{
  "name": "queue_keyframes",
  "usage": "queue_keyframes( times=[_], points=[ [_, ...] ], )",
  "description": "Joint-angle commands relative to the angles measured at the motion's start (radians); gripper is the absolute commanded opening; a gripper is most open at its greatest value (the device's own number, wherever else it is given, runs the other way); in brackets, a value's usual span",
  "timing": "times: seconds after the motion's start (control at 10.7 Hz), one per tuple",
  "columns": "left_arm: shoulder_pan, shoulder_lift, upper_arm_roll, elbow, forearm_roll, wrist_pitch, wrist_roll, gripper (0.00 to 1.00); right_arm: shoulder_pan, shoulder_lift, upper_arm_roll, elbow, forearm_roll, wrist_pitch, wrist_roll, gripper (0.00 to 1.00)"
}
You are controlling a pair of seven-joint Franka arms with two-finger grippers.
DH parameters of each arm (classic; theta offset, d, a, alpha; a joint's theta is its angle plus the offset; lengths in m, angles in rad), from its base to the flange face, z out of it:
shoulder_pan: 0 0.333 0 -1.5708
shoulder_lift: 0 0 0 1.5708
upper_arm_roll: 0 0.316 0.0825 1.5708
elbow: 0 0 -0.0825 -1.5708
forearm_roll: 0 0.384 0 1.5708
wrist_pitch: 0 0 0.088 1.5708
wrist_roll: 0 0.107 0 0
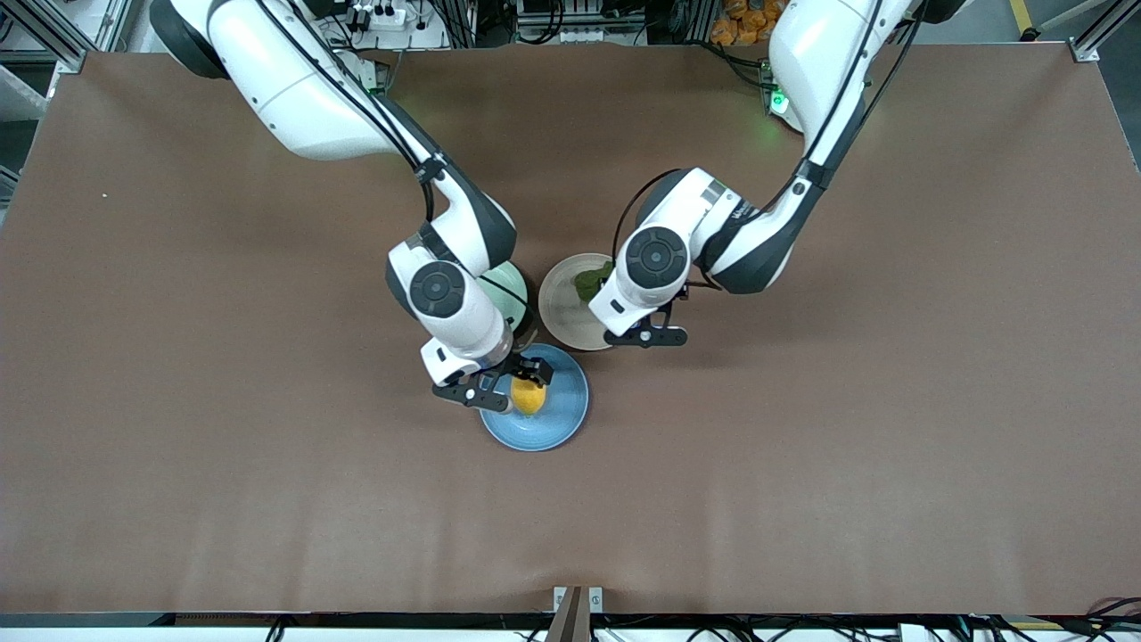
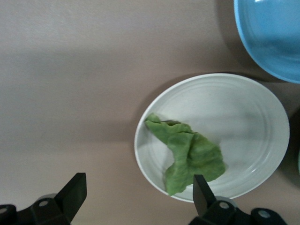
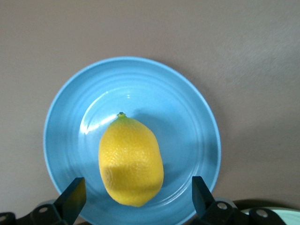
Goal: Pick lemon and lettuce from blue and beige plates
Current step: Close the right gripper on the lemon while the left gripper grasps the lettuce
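A yellow lemon (image 1: 529, 398) lies on the blue plate (image 1: 568, 412). My right gripper (image 1: 506, 385) hangs open just over it, the jaws wide to either side of the lemon (image 3: 131, 161) above the blue plate (image 3: 187, 117). A green lettuce leaf (image 1: 590, 282) lies on the beige plate (image 1: 560, 308), partly hidden by the left arm. My left gripper (image 1: 648, 337) is open over the beige plate's edge; in its wrist view the lettuce (image 2: 190, 154) lies on the beige plate (image 2: 243, 112), near one open finger (image 2: 201, 192).
A pale green plate (image 1: 514, 290) sits under the right arm, beside the beige plate and farther from the front camera than the blue plate. The blue plate's rim (image 2: 272, 37) shows in the left wrist view. Brown table (image 1: 847, 428) surrounds the plates.
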Motion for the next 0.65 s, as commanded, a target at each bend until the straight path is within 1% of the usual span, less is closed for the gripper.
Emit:
queue_keyframes(
  times=[0.0,0.19,0.47,0.56],
  points=[
    [-0.022,0.046,0.008,0.019,0.020,0.034,-0.042,1.00,0.002,0.040,0.007,0.034,-0.059,0.037,0.062,1.00],
    [-0.030,0.074,0.007,0.019,0.017,0.046,-0.042,1.00,0.008,0.063,0.007,0.034,-0.080,0.067,0.067,1.00],
    [-0.059,0.108,0.005,0.021,0.003,0.089,-0.099,1.00,0.025,0.083,0.004,0.040,-0.109,0.084,0.073,1.00],
    [-0.066,0.109,0.005,0.021,0.003,0.098,-0.099,1.00,0.023,0.086,0.004,0.040,-0.125,0.084,0.073,0.81]
  ],
)
